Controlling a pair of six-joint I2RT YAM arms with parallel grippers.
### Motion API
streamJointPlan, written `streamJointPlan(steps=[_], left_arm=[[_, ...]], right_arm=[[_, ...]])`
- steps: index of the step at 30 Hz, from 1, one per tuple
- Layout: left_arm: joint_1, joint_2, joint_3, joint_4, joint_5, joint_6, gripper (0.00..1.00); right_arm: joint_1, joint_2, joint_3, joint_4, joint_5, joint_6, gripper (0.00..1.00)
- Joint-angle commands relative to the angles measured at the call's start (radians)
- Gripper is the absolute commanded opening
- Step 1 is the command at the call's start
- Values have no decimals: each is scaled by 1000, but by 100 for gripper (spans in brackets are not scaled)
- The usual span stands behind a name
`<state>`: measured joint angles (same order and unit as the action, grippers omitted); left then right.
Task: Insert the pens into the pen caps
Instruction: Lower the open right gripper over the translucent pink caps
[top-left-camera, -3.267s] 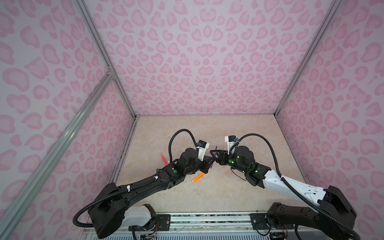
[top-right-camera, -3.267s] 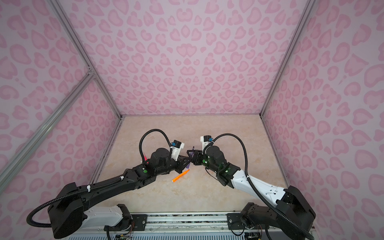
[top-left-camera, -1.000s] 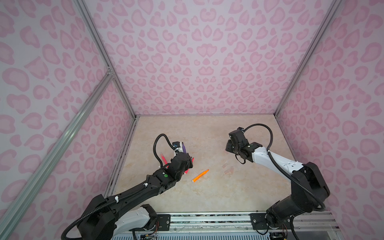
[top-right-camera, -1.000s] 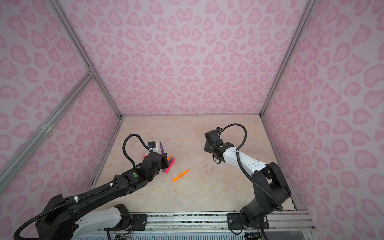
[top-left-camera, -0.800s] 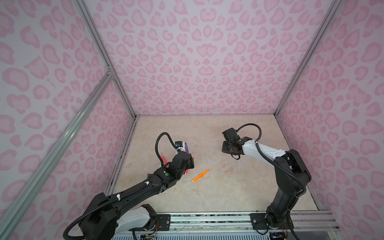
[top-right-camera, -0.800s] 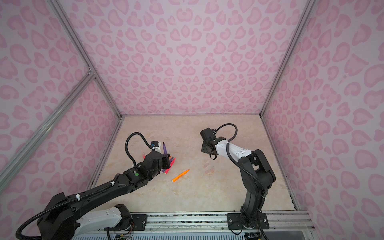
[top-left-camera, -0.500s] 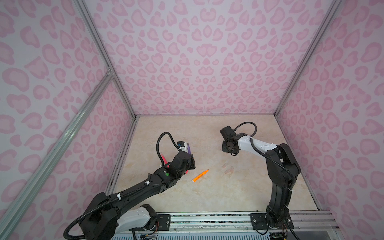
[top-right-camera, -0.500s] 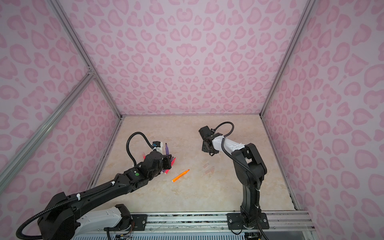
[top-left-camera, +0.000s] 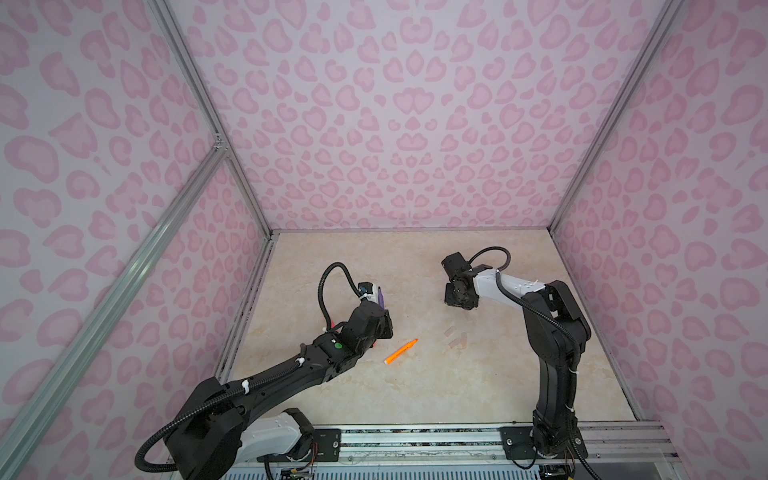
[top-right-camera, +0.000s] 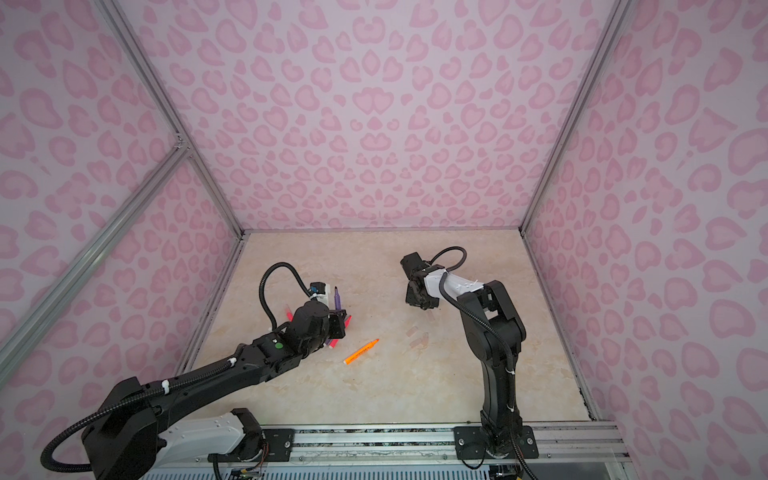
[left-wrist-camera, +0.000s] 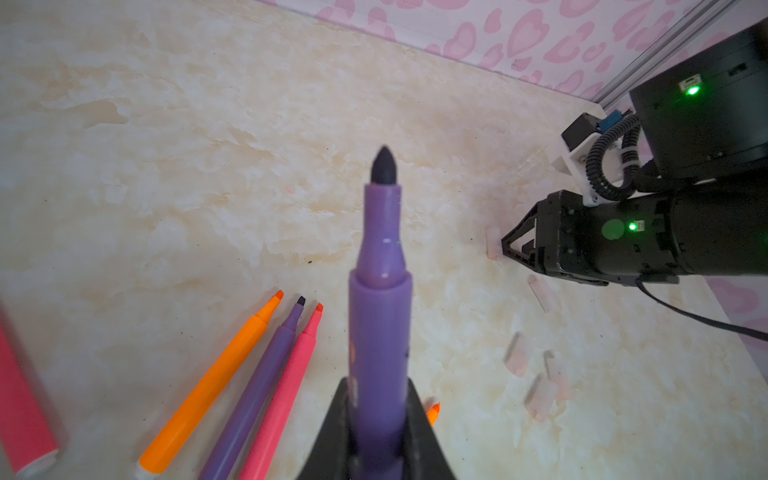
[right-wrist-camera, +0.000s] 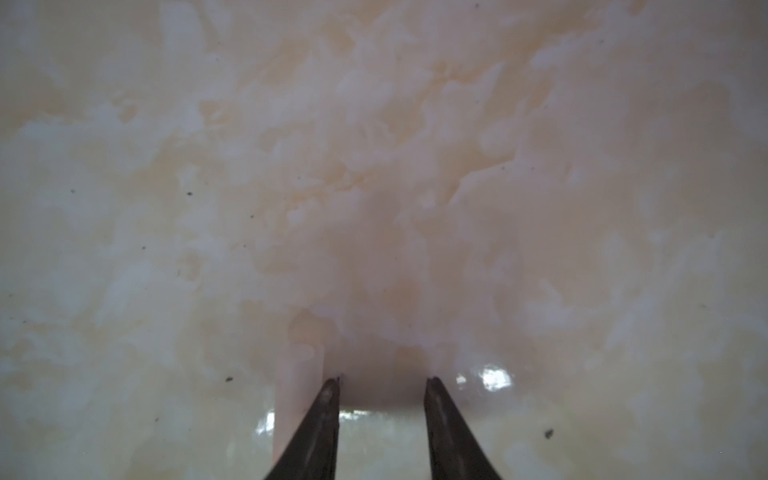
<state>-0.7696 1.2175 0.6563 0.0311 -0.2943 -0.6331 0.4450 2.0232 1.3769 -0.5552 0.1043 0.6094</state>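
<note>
My left gripper (left-wrist-camera: 380, 388) is shut on a purple pen (left-wrist-camera: 380, 291), held tip-up above the table; both top views show this pen (top-left-camera: 380, 297) (top-right-camera: 337, 299) on the left. Three more pens (left-wrist-camera: 257, 386), orange, purple and pink, lie side by side under it. A lone orange pen (top-left-camera: 401, 351) lies mid-table. My right gripper (right-wrist-camera: 380, 380) (top-left-camera: 457, 302) points down at the table with a gap between its fingers. A clear pen cap (right-wrist-camera: 299, 374) (left-wrist-camera: 492, 243) lies just outside one finger. Whether anything sits between the fingers is too blurred to tell.
Several more clear caps (left-wrist-camera: 540, 293) (left-wrist-camera: 519, 353) (left-wrist-camera: 540, 395) lie scattered near the right gripper, faint in a top view (top-left-camera: 457, 340). Another pink pen (left-wrist-camera: 20, 399) lies apart from the row. Pink patterned walls (top-left-camera: 395, 124) close in the beige table (top-left-camera: 415, 395).
The right gripper has swung away from the table's middle, come down beside a cap, and its fingers have narrowed a little. The left gripper keeps the purple pen upright, but has moved to the left.
</note>
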Motion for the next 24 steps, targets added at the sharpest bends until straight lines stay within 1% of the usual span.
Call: streamJointPlan(steps=[1, 5, 10, 16, 18, 19, 20, 21, 22, 24], left_arm=[[3, 6, 20, 27, 10, 1, 4], [2, 5, 17, 27, 6, 1, 4], [2, 7, 20, 28, 16, 0, 4], [2, 14, 22, 21, 3, 2, 4], [2, 11, 23, 17, 0, 2, 4], [2, 9, 24, 16, 3, 1, 4], [1, 5, 24, 16, 7, 1, 4], [2, 1, 24, 16, 6, 2, 4], [2, 0, 24, 15, 3, 3, 4], [2, -1, 22, 16, -1, 3, 3]], right_arm=[[0, 15, 8, -25, -3, -6, 35], [0, 9, 14, -43, 17, -8, 36], [0, -68, -16, -46, 60, -2, 39], [-1, -168, -136, 1, 55, 44, 48], [0, -221, -220, 31, 4, 59, 48], [0, -249, -265, 54, -25, 65, 46], [-1, -292, -322, 85, -58, 77, 40], [1, -335, -379, 123, -88, 90, 32], [3, -361, -418, 152, -105, 98, 29], [9, -426, -506, 205, -124, 116, 27]])
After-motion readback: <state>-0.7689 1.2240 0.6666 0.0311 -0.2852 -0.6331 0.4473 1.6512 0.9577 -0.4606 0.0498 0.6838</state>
